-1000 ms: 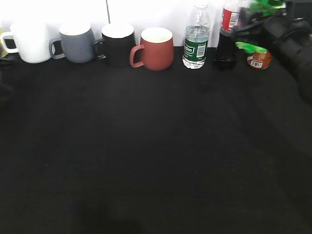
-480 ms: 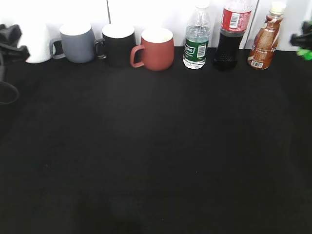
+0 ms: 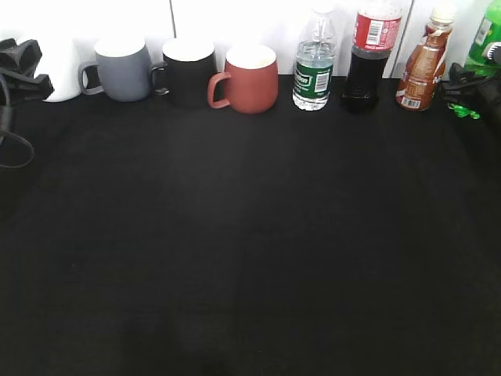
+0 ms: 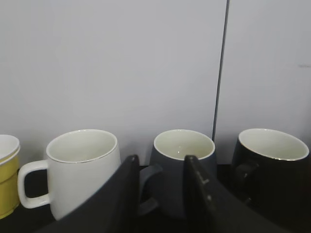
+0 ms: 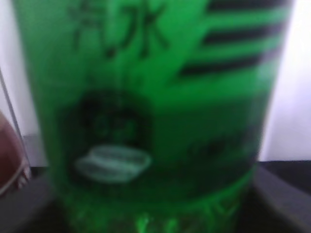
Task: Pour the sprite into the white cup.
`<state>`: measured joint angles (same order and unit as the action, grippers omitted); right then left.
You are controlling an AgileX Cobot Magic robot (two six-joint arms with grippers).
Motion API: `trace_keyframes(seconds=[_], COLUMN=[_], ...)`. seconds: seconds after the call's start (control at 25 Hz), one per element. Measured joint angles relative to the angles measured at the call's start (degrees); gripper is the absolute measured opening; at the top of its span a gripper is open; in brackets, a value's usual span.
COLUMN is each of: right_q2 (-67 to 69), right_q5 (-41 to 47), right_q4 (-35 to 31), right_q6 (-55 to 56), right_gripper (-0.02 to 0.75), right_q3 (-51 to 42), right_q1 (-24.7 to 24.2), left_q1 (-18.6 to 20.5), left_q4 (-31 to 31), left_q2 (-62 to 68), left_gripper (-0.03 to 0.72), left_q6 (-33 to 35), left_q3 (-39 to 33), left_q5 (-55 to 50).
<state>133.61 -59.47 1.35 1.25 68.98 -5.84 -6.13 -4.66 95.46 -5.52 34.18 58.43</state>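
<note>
The sprite (image 3: 487, 37) is a bright green bottle at the far right edge of the back row. It fills the right wrist view (image 5: 150, 111), close up and blurred. My right gripper (image 3: 467, 95) is at the bottle's lower part, with grey fingers showing on either side of its base, apart and open. The white cup (image 4: 82, 167) stands at the left end of the mug row, handle to the left. In the exterior view it (image 3: 61, 77) is partly hidden behind my left gripper (image 3: 22, 66). My left gripper (image 4: 159, 162) is open and empty, aimed between the white cup and the grey mug (image 4: 183, 162).
Along the back wall stand a yellow cup (image 4: 7, 182), a black mug (image 3: 188, 70), a red mug (image 3: 249, 77), a clear water bottle (image 3: 313, 63), a cola bottle (image 3: 368, 55) and a brown drink bottle (image 3: 423, 66). A black cloth (image 3: 250, 235) covers the table.
My right arm has swung from in front of the brown drink bottle to the far right, at the sprite. My left gripper has come in at the far left, partly covering the white cup.
</note>
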Motion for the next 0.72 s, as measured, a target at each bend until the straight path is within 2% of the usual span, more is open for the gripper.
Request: trace_keyframes(seconds=[0.12,0.24,0.4,0.48,0.56,0.6,0.72], right_q2=[-2.5,-6.8,-12.1,-15.8,-21.2,-25.2,-39.1], right_q5=[0.2,0.2,0.2,3.4,10.4,17.0,43.9], right_q4=[0.2,1.6,0.5,0.3,1.1,2.4,8.1], right_q6=[0.1,0.3,0.4,0.9,2.7,5.1,12.6], right_gripper=[0.616,0.617,0.61,0.606,0.597,0.596,0.596], right_q3=[-3.7,-9.2,-16.2,-19.2,-23.0,-23.8,-24.0], right_q1=[0.0,0.0,0.0,0.0,0.0,0.0,0.2], left_q1=[0.0,0.0,0.0,-0.3,-2.9,-4.6,-10.4], left_q4=[0.0,-0.4,-5.1,-5.5,-5.5,-5.6,-4.2], left_q2=[0.0,0.0,0.0,-0.8,-3.0,-4.3,-8.9], left_gripper=[0.241,0.241,0.241,0.246,0.312,0.367,0.466], left_q6=[0.0,0.0,0.0,-0.2,-0.4,-0.4,-0.4], left_q3=[0.0,0.0,0.0,0.0,0.0,0.0,0.2], left_q5=[0.0,0.0,-0.2,-4.2,-11.4,-15.5,-32.5])
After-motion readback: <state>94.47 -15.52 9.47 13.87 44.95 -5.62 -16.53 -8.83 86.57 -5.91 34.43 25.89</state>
